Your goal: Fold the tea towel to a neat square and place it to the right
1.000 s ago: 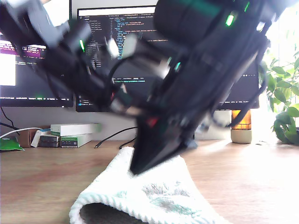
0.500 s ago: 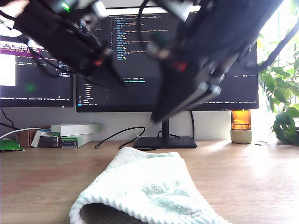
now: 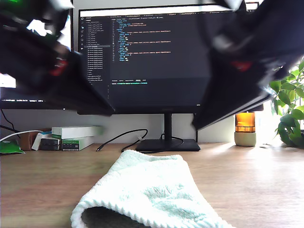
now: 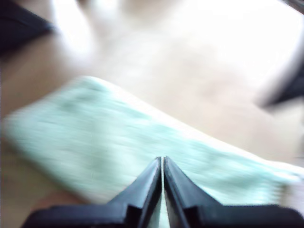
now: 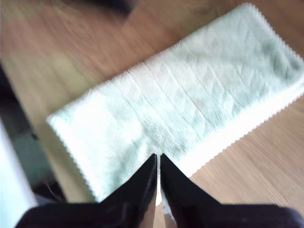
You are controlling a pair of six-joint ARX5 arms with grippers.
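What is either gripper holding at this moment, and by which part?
Nothing. My first gripper and my second gripper are both shut with nothing between the fingertips, raised above the tea towel, which lies folded on the desk.

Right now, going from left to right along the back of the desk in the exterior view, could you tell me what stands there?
Green object → stacked boxes → monitor stand → amber lamp → leafy plant.

Wooden desk [image 3: 42, 180] under folded tea towel [image 3: 147, 194]
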